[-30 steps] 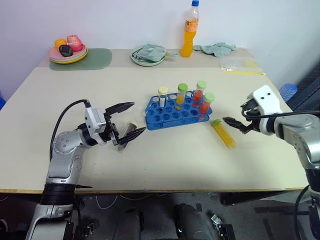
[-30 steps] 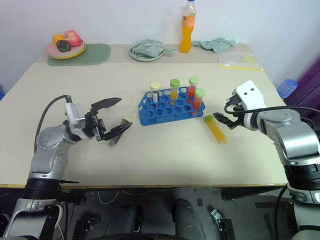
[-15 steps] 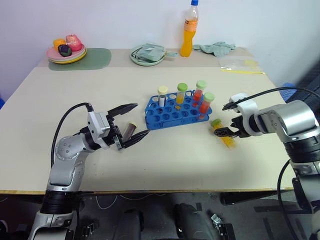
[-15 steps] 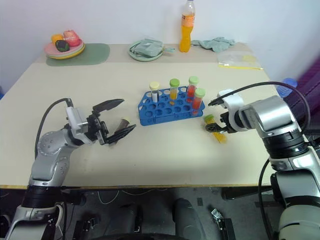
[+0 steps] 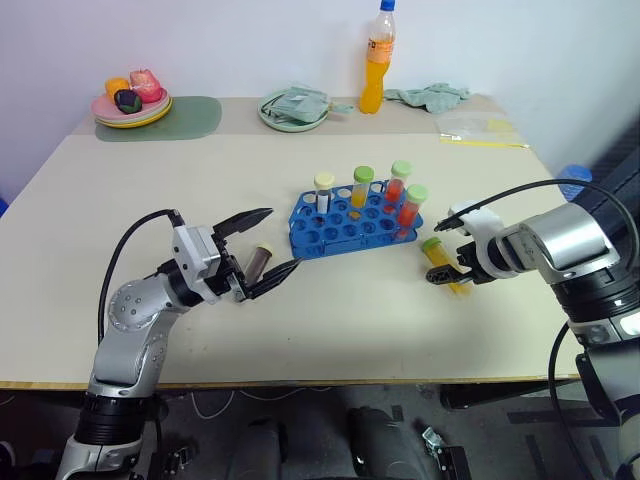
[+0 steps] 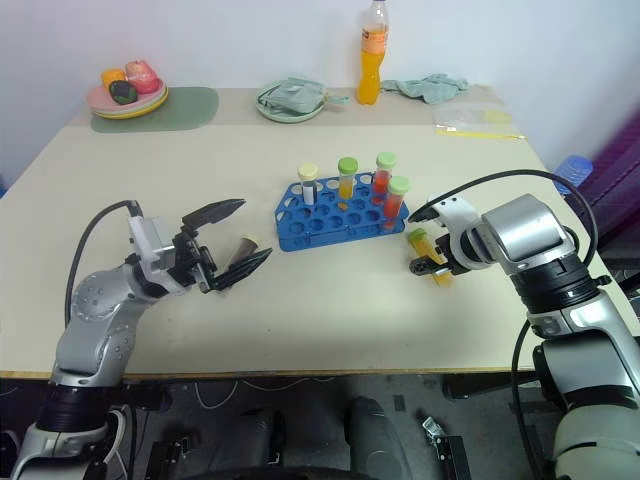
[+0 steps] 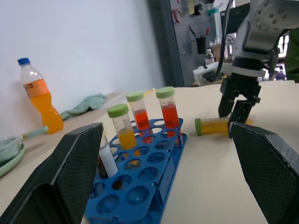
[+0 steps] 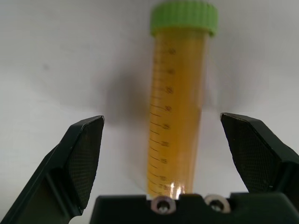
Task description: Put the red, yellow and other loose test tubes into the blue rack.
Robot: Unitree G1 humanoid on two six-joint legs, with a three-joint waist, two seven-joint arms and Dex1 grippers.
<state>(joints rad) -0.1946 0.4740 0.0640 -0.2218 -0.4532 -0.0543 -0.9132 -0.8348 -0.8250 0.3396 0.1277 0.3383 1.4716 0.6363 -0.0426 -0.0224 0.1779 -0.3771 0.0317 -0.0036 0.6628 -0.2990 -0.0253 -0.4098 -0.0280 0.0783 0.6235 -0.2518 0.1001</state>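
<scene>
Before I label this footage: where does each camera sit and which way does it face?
Head eyes: above, looking down over the table at the blue rack; both arms show.
Left wrist: level along the open left gripper toward the rack and the right gripper.
Right wrist: steeply down between open fingers onto the yellow tube.
Shared: that tube lies beside the rack in all views.

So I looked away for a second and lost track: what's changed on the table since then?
The right hand swung in and tipped down over the lying yellow tube, open astride it, not yet gripping. The left hand, open, stayed near the brown tube. The blue rack and its four tubes are unchanged.
</scene>
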